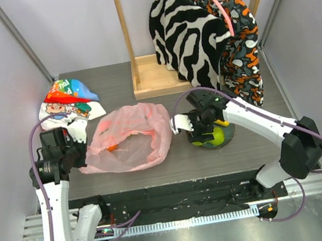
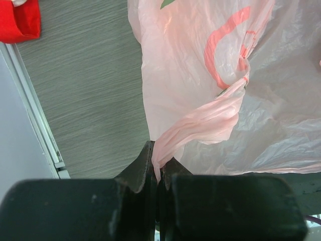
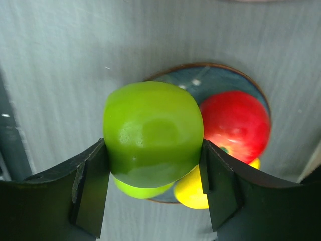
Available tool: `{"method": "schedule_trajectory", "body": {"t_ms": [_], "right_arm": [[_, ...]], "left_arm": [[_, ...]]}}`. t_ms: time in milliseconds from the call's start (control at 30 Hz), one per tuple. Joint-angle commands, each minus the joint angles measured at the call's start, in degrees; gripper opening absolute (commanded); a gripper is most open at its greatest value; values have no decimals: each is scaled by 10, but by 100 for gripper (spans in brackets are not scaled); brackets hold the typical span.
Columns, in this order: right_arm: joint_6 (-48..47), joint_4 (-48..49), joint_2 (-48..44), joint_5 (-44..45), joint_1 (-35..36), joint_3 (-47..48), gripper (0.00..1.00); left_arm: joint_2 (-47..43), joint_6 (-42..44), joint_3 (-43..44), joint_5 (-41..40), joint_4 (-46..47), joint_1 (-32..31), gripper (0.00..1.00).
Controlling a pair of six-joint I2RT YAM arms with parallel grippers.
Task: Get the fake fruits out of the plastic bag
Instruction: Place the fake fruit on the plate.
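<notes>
The pink plastic bag (image 1: 130,137) lies crumpled and open on the grey table, and something orange (image 1: 111,146) shows through it. My left gripper (image 2: 159,165) is shut on a pinched fold of the plastic bag (image 2: 200,75) at its left edge. My right gripper (image 3: 154,150) is shut on a glossy green apple (image 3: 153,133), both fingers pressed against its sides, just above a round dark plate (image 3: 220,80). On that plate lie a red apple (image 3: 235,125), a yellow piece (image 3: 193,191) and another green fruit (image 3: 140,190). The plate (image 1: 227,138) sits right of the bag.
A cartoon-printed white cloth (image 1: 67,104) lies behind my left arm. At the back stands a wooden rack (image 1: 143,81), with zebra-striped and orange-patterned clothes (image 1: 190,31) hanging from it. White walls close in both sides of the table.
</notes>
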Motion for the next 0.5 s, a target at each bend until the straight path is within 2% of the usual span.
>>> {"method": "schedule_trajectory", "body": {"t_ms": [0, 333, 433, 467], "right_arm": [[-65, 33, 13, 23, -19, 29, 34], [-162, 50, 35, 36, -18, 4, 43], [-172, 64, 31, 43, -19, -11, 53], [-172, 68, 29, 44, -19, -18, 59]], "left_arm": [[-21, -2, 5, 6, 3, -2, 0], [-26, -8, 3, 1, -7, -1, 0], [-27, -8, 2, 1, -11, -1, 0], [-27, -8, 2, 1, -12, -1, 0]]}}
